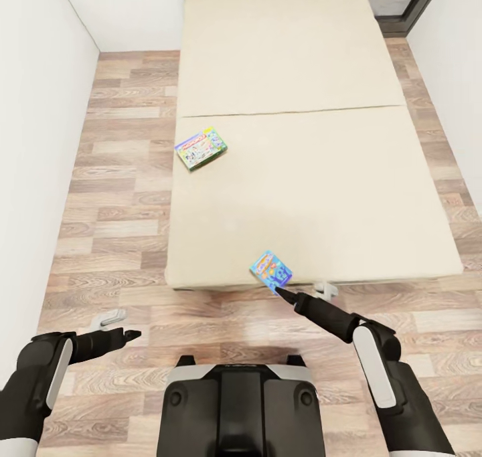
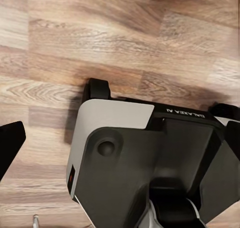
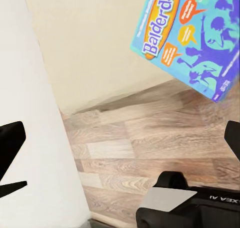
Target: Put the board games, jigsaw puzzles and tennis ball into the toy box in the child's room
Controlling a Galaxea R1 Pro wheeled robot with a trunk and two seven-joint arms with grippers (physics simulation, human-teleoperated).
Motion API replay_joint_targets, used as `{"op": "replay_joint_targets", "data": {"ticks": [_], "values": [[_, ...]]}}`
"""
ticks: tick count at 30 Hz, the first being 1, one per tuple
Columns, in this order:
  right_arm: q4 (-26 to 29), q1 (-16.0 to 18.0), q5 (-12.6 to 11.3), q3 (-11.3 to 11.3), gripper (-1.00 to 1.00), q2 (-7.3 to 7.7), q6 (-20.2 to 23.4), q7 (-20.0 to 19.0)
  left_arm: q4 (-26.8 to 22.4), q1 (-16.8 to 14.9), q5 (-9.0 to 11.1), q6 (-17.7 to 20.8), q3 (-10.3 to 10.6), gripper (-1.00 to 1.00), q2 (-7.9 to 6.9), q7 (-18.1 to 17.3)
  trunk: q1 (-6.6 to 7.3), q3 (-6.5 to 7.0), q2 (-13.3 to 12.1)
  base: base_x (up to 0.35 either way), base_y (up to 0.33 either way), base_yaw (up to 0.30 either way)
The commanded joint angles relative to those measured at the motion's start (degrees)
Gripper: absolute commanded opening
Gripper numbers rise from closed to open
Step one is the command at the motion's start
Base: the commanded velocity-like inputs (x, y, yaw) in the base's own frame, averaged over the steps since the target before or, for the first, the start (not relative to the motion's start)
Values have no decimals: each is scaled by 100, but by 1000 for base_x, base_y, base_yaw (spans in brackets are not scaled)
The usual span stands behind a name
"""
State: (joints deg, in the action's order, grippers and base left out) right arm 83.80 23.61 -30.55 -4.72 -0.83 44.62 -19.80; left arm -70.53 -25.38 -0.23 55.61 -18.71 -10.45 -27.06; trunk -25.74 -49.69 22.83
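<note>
Blue board game (image 1: 271, 269) at bed (image 1: 301, 196) edge, near right gripper (image 1: 281, 292).

bed (image 1: 301, 176) top open | walls (image 1: 40, 142) flank | blue game (image 1: 271, 269) overhangs edge

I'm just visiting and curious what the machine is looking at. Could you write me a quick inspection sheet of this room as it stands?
Surface: beige bed, bare apart from two boxes; wood plank floor around it.
Job's things: green board game lying flat near the bed's left side; blue board game at the bed's near edge, overhanging it.
Clutter: nothing seen.
Hands: right hand reaching just below the blue game, not gripping it; left hand over the floor, holding nothing.
Cables: nothing seen.
Surroundings: white walls either side; the robot's own base below.
</note>
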Motion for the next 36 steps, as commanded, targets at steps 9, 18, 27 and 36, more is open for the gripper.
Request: {"op": "replay_joint_targets", "data": {"ticks": [9,18,27,36], "values": [[-42,-101,-17,-54,100,7,-155,-180,-4,-2,4,31,-9,100,8,-18,-4,76,9,-87,-55,-99],[-56,-106,-1,-60,100,5,-175,-164,-4,-2,-6,46,33,100,37,-3,-4,146,9,-56,-212,-77],[-51,-107,16,-18,100,-33,-194,-144,-4,-2,-12,47,-4,100,34,-1,-4,156,9,-3,-118,3],[-64,-108,23,-16,100,-34,-203,-137,-4,-2,-12,54,-1,100,28,-5,-4,156,9,-55,-93,194]]}}
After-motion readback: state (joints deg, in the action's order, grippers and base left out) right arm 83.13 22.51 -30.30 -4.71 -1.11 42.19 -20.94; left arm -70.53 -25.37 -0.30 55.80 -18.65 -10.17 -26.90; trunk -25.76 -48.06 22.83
